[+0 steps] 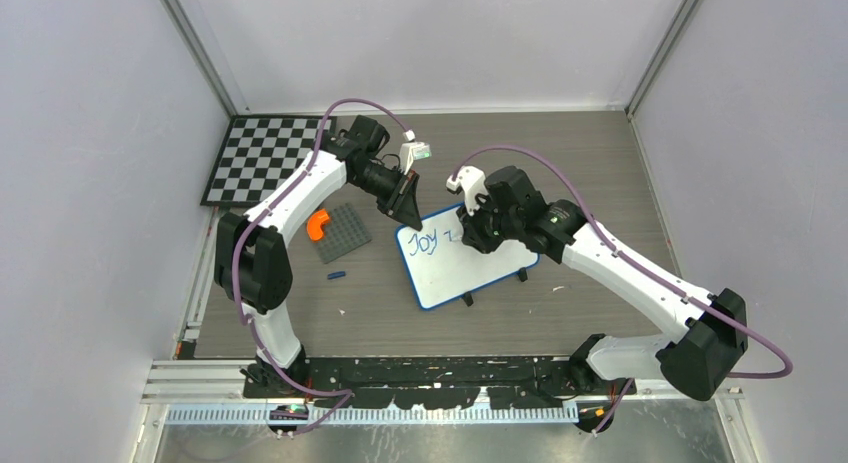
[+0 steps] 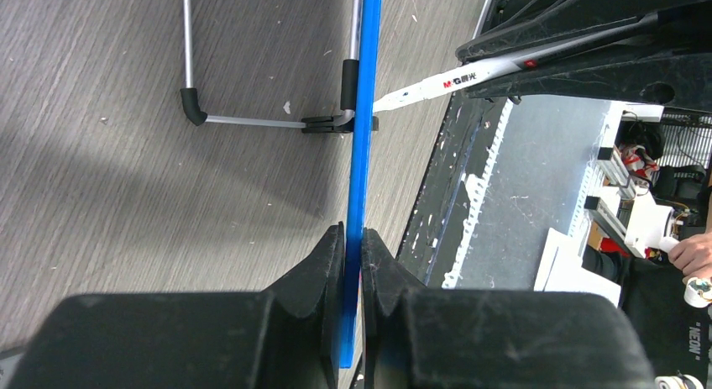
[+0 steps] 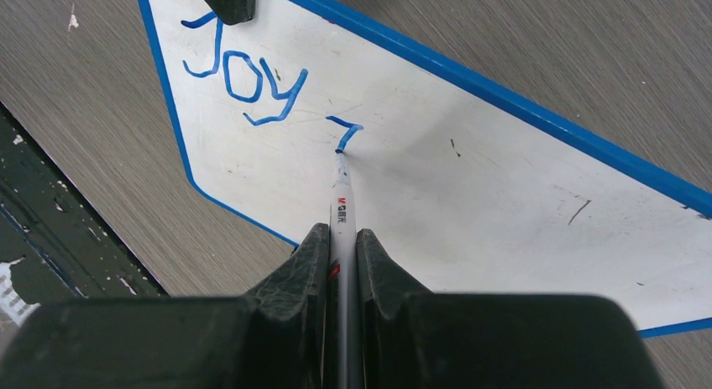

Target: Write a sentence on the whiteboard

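At the middle of the grey wood-grain tabletop [image 1: 600, 163] sits the small blue-framed whiteboard [image 1: 470, 273]. The left gripper [image 2: 353, 233] clamps its frame. The right gripper [image 3: 340, 233] pinches a white marker pen [image 3: 342, 206], tip touching beside blue handwritten lettering [image 3: 248, 78], "Joy".

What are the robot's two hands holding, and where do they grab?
The left gripper pinches the whiteboard by its blue frame. The right gripper holds a marker by its barrel, with the tip on the board.
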You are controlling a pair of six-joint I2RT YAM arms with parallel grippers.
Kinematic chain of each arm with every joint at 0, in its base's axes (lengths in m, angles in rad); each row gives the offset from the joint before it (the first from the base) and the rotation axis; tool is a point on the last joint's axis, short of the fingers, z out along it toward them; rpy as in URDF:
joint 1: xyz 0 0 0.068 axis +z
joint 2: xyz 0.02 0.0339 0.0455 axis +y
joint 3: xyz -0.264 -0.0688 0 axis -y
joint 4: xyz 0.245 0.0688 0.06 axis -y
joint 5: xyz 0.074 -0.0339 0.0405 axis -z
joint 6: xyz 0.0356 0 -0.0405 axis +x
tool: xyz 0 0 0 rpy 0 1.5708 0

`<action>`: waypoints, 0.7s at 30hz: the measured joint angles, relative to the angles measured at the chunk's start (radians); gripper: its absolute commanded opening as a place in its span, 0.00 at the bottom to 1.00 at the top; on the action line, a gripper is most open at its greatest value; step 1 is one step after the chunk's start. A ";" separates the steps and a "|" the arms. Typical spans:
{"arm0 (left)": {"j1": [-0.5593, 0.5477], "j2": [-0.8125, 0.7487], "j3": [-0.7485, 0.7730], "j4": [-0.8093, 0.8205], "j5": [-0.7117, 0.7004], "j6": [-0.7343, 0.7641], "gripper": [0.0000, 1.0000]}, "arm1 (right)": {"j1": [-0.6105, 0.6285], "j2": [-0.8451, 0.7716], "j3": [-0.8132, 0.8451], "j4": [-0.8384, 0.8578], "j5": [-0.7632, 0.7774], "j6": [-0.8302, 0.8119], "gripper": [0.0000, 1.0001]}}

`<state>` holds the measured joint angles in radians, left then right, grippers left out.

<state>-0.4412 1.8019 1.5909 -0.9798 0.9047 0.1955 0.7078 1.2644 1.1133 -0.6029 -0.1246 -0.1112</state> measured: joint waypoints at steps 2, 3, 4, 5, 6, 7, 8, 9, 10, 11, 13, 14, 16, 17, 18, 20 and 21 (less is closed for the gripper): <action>0.000 0.000 0.000 0.000 0.000 0.000 0.00 | 0.000 0.003 0.000 -0.003 -0.003 -0.003 0.00; 0.000 0.000 0.000 0.000 -0.001 0.000 0.00 | 0.002 0.006 0.000 -0.006 -0.005 -0.004 0.00; 0.000 0.000 0.000 0.000 -0.001 0.000 0.00 | 0.003 0.008 0.000 -0.011 -0.006 -0.006 0.00; 0.000 0.000 0.000 0.000 -0.001 0.000 0.00 | 0.004 0.009 0.000 -0.013 -0.007 -0.008 0.00; 0.000 0.000 0.000 0.000 -0.001 0.000 0.00 | 0.005 0.011 0.000 -0.015 -0.008 -0.010 0.00; 0.000 0.000 0.000 0.000 -0.001 0.000 0.00 | 0.005 0.012 0.000 -0.018 -0.009 -0.011 0.00; 0.000 0.000 0.000 0.000 -0.001 0.000 0.00 | 0.006 0.012 0.000 -0.018 -0.008 -0.012 0.00; 0.000 0.000 0.000 0.000 -0.001 0.000 0.00 | 0.007 0.012 0.000 -0.018 -0.008 -0.014 0.00; 0.000 0.000 0.000 0.000 -0.001 0.000 0.00 | 0.008 0.012 0.000 -0.018 -0.008 -0.015 0.00; 0.000 0.000 0.000 0.000 -0.001 0.000 0.00 | 0.008 0.012 0.000 -0.019 -0.007 -0.016 0.00; 0.000 0.000 0.000 0.000 -0.001 0.000 0.00 | 0.009 0.012 0.000 -0.019 -0.005 -0.018 0.00; 0.000 0.000 0.001 0.000 -0.001 0.000 0.00 | 0.009 0.012 0.000 -0.019 -0.004 -0.019 0.00; 0.000 0.000 0.001 0.000 -0.001 0.000 0.00 | 0.010 0.012 0.001 -0.021 -0.003 -0.019 0.00; 0.000 0.000 0.002 -0.001 0.000 0.000 0.00 | 0.010 0.012 0.003 -0.024 -0.003 -0.019 0.00; 0.000 0.000 0.002 -0.001 0.001 0.000 0.00 | 0.010 0.012 0.007 -0.029 -0.003 -0.020 0.00; -0.001 0.000 0.002 -0.002 0.002 0.000 0.00 | 0.010 0.012 0.013 -0.038 0.000 -0.022 0.00; -0.002 0.000 0.003 -0.004 0.004 -0.001 0.00 | 0.010 0.012 0.017 -0.043 0.000 -0.023 0.00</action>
<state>-0.4427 1.8019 1.5940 -0.9840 0.9085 0.1947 0.7177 1.2766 1.1305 -0.6460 -0.1242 -0.1337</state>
